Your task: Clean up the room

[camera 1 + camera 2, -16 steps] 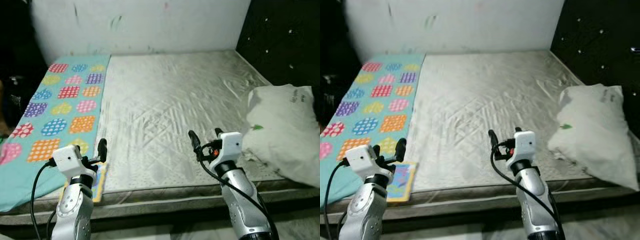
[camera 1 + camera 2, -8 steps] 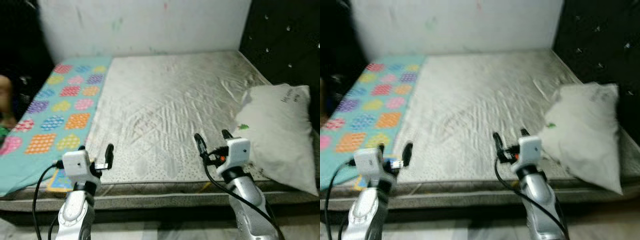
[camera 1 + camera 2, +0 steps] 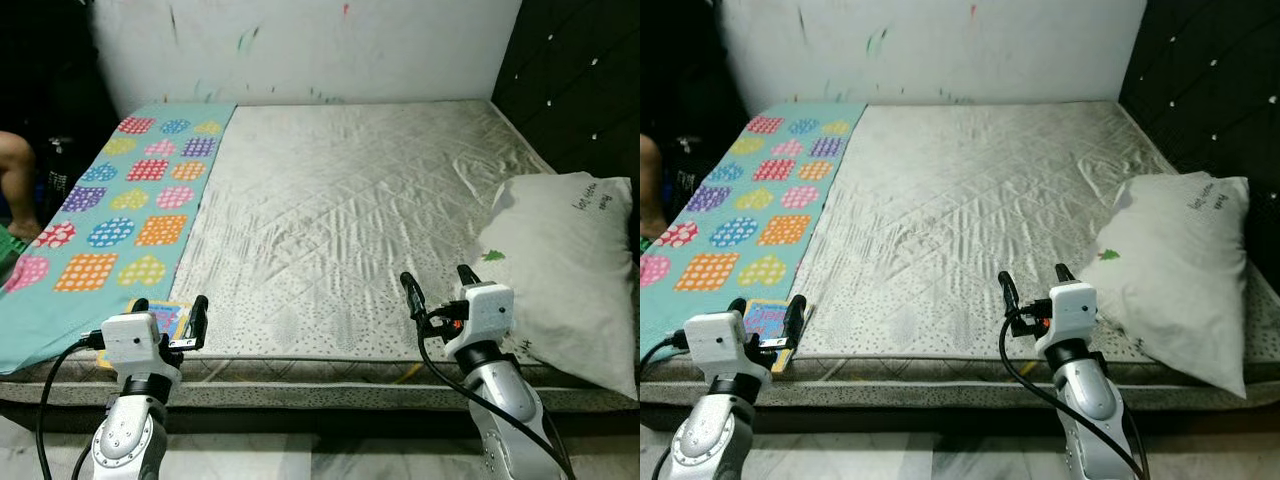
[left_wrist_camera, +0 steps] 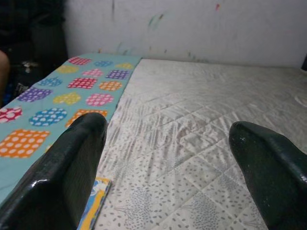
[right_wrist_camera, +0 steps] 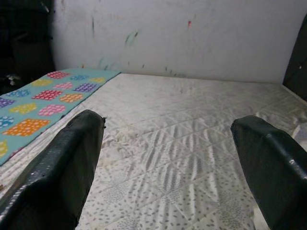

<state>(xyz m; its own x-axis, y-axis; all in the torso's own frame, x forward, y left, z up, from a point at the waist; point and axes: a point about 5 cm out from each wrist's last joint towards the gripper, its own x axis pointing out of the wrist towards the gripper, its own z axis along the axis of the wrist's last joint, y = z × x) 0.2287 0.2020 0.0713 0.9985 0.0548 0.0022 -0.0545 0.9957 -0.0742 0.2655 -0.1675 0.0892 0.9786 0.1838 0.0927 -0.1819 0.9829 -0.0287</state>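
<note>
White wall [image 3: 300, 40] backs a bare quilted mattress [image 3: 350, 220]. At 9 o'clock a teal blanket [image 3: 120, 210] with dotted patches runs lengthwise from the wall to the near edge. At 3 o'clock a white pillow [image 3: 565, 265] lies with its long axis pointing from the headboard [image 3: 580, 80] toward the near corner. A small colourful book [image 3: 768, 320] sits at 7 o'clock. Left hand [image 3: 168, 318] and right hand [image 3: 438, 290] hover at the near edge, both spread wide and holding nothing.

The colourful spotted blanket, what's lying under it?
The teal spotted blanket covers the left strip of the grey quilted mattress. A small colourful book lies near the blanket's near corner, partly behind the left gripper. Anything else beneath the blanket is hidden.
</note>
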